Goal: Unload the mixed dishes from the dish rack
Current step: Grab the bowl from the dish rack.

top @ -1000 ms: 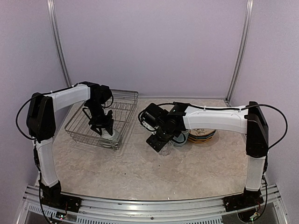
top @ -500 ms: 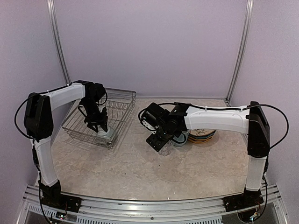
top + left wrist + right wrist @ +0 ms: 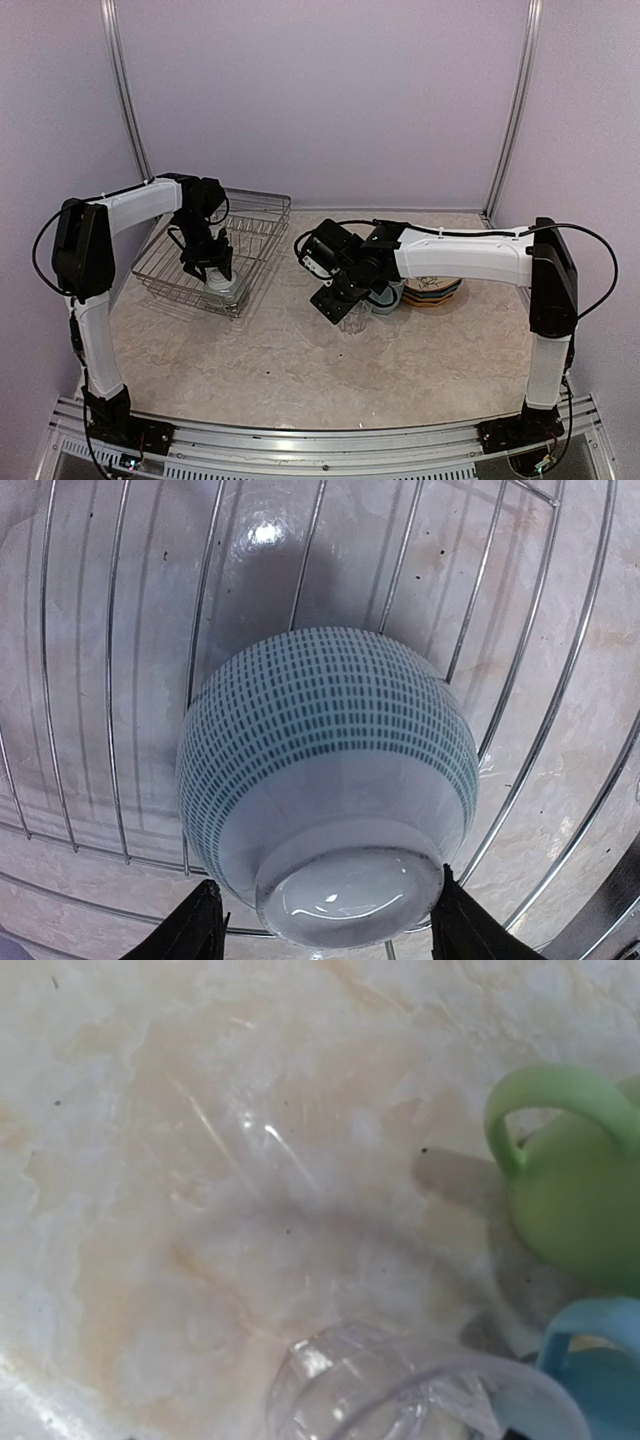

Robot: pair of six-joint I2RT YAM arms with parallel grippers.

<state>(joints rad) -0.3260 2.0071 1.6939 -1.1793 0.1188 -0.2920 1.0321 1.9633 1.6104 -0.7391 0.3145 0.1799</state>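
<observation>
In the dish rack (image 3: 262, 222), upturned white cup (image 3: 325, 770), left gripper (image 3: 327, 927) open around it, right gripper (image 3: 340, 308) unclear.

Even light; right wrist view blurred; glare on cup (image 3: 330, 780).

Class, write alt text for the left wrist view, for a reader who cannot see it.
A small white cup patterned with teal dashes lies base towards the camera on the dish rack wires, with the fingertips of the left gripper flanking its foot.
</observation>
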